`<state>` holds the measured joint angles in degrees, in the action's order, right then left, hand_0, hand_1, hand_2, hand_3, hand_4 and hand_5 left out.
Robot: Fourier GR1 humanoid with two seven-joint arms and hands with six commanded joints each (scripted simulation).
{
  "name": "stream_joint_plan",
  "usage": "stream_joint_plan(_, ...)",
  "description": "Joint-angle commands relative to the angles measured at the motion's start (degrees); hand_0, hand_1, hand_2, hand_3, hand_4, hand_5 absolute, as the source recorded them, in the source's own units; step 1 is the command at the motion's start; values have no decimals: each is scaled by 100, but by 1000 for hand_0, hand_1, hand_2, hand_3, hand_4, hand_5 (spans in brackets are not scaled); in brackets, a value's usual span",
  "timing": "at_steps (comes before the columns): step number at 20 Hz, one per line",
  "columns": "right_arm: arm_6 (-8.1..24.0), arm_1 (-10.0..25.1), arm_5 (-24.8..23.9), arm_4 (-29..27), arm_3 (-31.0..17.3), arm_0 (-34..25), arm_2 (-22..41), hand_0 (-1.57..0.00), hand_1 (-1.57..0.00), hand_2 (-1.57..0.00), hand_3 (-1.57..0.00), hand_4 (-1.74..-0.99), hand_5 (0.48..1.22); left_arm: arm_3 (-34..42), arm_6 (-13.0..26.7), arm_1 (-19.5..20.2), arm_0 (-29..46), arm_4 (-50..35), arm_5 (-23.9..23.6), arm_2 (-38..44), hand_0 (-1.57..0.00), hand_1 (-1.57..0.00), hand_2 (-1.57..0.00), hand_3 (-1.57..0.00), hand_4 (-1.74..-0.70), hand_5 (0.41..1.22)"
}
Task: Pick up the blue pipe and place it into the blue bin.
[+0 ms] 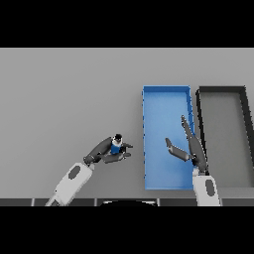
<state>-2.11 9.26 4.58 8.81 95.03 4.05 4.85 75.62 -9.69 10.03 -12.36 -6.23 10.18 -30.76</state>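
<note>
Gripping the blue pipe (116, 146), the left hand (106, 151) has dark fingers and thumb curled around it, left of the blue bin (166, 99) and apart from it. Pipe looks short and cylindrical, blue body with a dark cap end; most of it hidden by fingers, and whether it touches the grey table (64, 99) is unclear. Bin is a flat-bottomed rectangular tray with thin walls. Right hand (191, 149) is over the bin's right side, fingers straight and spread, holding nothing. Black bin (222, 90), same shape, sits just right of the blue one.
</note>
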Motion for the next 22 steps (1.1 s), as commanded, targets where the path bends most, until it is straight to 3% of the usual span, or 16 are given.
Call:
stream_joint_plan(1,-41,-7,-12,62,14,30,45,1,1,1,1,-1281,663,80,-23,-1,37,28,-33,-29,-1406,-1427,-1444,-1404,-1681,1168)
stream_joint_plan(7,-76,-19,-42,99,-72,-32,32,1,1,1,1,-1275,666,722,-27,-125,-221,-149,-37,-45,-1528,-1533,-1538,-1449,-1717,1207)
stream_joint_plan(11,-52,24,-39,123,-142,-93,6,1,1,1,1,-1275,683,1181,402,-208,-397,-237,-78,-123,-1553,-1556,-1557,-1449,-1723,1215)
stream_joint_plan(15,-232,36,7,104,-203,-24,8,1,1,1,1,-1273,688,1244,563,-137,-491,-308,57,-113,-1564,-1565,-1565,-1443,-1727,1219)
stream_joint_plan(18,-283,60,146,44,-327,-88,26,1,1,1,1,-1269,688,1352,913,-154,-548,-296,0,-162,-1567,-1568,-1568,-1440,-1728,1219)
stream_joint_plan(22,-256,50,142,48,-502,-275,4,1,1,1,1,-1250,688,1338,862,-147,-450,-249,-3,-203,-1569,-1570,-1570,-1443,-1730,1220)
